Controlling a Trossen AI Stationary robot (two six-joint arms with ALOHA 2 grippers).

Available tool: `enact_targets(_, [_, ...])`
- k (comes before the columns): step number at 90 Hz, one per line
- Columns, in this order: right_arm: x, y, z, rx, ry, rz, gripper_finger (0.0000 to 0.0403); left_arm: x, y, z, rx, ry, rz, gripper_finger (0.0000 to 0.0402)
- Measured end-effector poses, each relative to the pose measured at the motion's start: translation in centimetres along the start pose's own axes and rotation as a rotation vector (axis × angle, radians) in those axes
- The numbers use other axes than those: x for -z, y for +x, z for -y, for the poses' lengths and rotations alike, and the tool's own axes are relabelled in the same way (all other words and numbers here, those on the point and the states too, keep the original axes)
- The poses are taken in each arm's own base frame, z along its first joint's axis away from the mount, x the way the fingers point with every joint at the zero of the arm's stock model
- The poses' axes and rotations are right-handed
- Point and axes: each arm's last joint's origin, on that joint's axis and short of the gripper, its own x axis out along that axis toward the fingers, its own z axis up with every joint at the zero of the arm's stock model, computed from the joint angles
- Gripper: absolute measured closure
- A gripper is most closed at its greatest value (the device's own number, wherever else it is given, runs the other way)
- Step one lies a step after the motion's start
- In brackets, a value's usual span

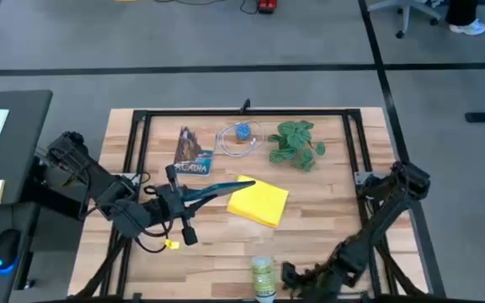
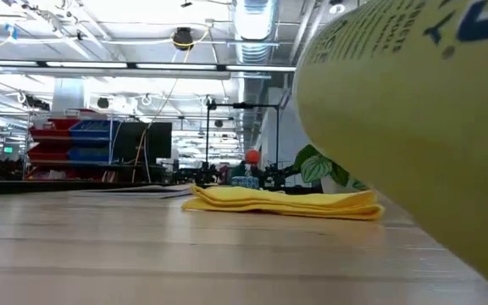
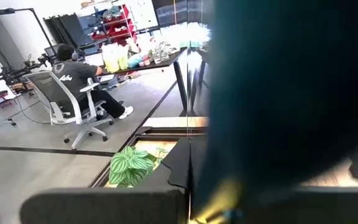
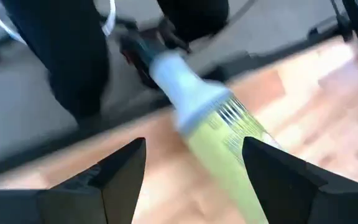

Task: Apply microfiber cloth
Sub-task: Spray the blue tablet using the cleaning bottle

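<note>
The yellow microfiber cloth (image 1: 259, 203) (image 2: 286, 202) lies folded flat on the wooden table, right of centre. My left gripper (image 1: 175, 199) is shut on a dark tablet with a teal back (image 1: 217, 191), which reaches toward the cloth's left corner. That tablet (image 3: 284, 93) fills most of the left wrist view; a black finger shows along the bottom. My right gripper (image 1: 286, 273) (image 4: 194, 168) stands open at the near edge. A yellow-green bottle with a white cap (image 4: 219, 127) (image 1: 262, 278) is between the fingers; I cannot tell whether they touch it. My left gripper holds the tablet by its left end (image 1: 185, 197), coming level from the table's left and lying along it. The tablet shows edge-on from above, as a thin blade, and its free end (image 1: 247, 183) is at the cloth's corner. A black finger shows below the tablet in the wrist view.
A potted green plant (image 1: 297, 143) (image 3: 131, 165), a coiled white cable with a blue object (image 1: 241, 135) and a picture card (image 1: 192, 153) sit along the far side. A black frame (image 1: 242, 112) edges the table. A person sits on an office chair (image 3: 67, 102) beyond it.
</note>
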Motion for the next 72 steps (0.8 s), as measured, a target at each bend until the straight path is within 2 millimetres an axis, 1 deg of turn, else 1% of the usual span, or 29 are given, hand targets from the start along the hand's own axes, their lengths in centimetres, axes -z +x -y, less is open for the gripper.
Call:
enact_targets(17, [0.9,0.3,1.8,0.019,-0.084,-0.022,0.0147,0.0,0.0,0.0,0.001,-0.031,0.0,0.0392])
enact_targets(33, [0.7,0.1,3.0,0.056,-0.128,0.008,0.0147,0.1,0.0,0.0,0.001,-0.055,-0.006,0.0392])
enact_targets(38, [0.3,0.1,3.3,0.042,-0.089,0.06,0.0147,0.1,0.0,0.0,0.001,-0.064,-0.006,0.0392])
enact_targets(46, [-0.3,0.0,4.1,-0.004,0.047,0.199,0.0147,0.1,0.0,0.0,0.0,-0.082,-0.006,0.0392])
enact_targets(52, [-0.8,-0.1,4.3,-0.029,0.121,0.284,0.0147,0.1,0.0,0.0,0.001,-0.091,-0.006,0.0392])
enact_targets(58, [-1.3,0.5,4.4,-0.039,0.161,0.342,0.0147,0.1,0.0,0.0,0.001,-0.091,-0.006,0.0392])
enact_targets(62, [-1.5,1.2,3.8,-0.069,0.174,0.351,0.0147,0.1,0.0,0.0,0.001,-0.092,-0.006,0.0392])
enact_targets(72, [-1.7,4.1,2.4,-0.15,0.217,0.309,0.0147,0.1,0.0,0.0,0.001,-0.091,-0.007,0.0392])
